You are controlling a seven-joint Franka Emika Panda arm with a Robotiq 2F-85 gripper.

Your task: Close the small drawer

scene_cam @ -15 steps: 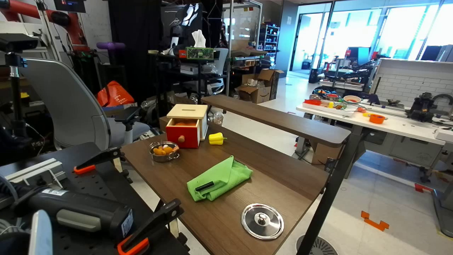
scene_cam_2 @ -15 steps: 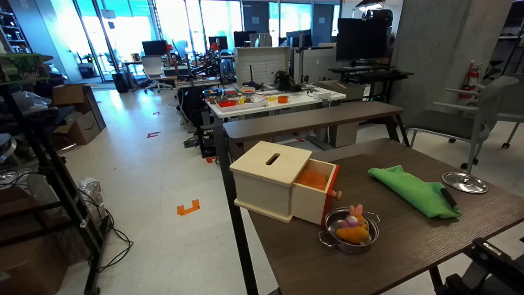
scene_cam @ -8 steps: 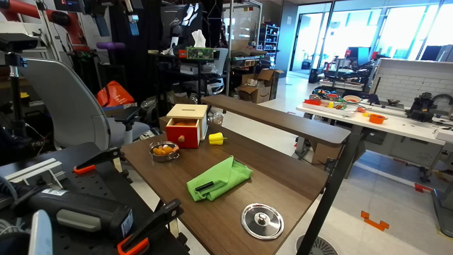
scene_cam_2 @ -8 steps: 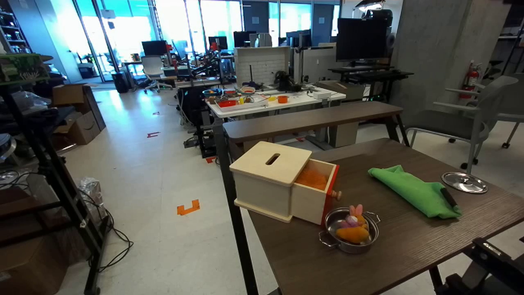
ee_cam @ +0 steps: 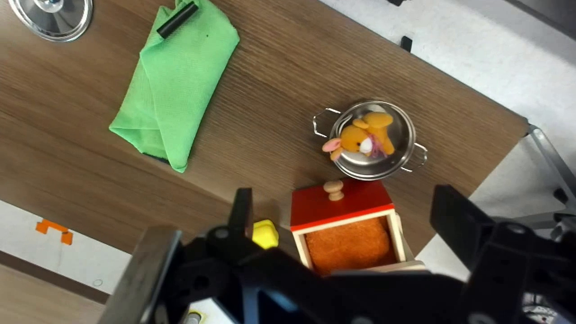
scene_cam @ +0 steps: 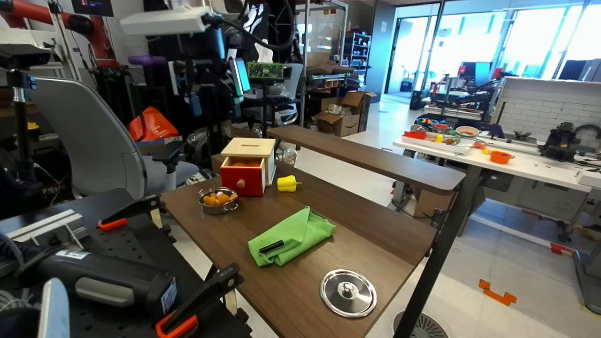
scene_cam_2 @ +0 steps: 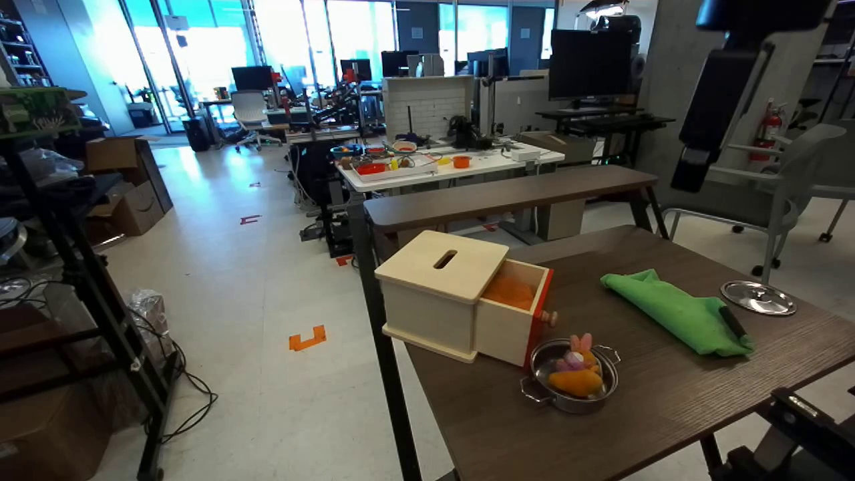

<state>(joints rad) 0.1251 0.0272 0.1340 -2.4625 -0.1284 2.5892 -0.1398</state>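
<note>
The small drawer's red front with a round wooden knob stands pulled out of its tan wooden box. An orange soft thing lies inside the drawer. In the wrist view the red drawer front shows between my fingers, with the knob pointing up the picture. My gripper is open and empty, well above the table. In an exterior view the gripper hangs in the air above and left of the box. A fingertip also shows at the upper right in an exterior view. The box's back is hidden in the wrist view.
A steel pot with soft toys stands close before the drawer front; I cannot tell if they touch. A yellow pepper lies beside the box. A green cloth with a black marker and a steel lid lie farther along the table.
My gripper came into an exterior view from the top left and moved down and right. It has also entered at the upper right in an exterior view. Drawer and table objects have not moved.
</note>
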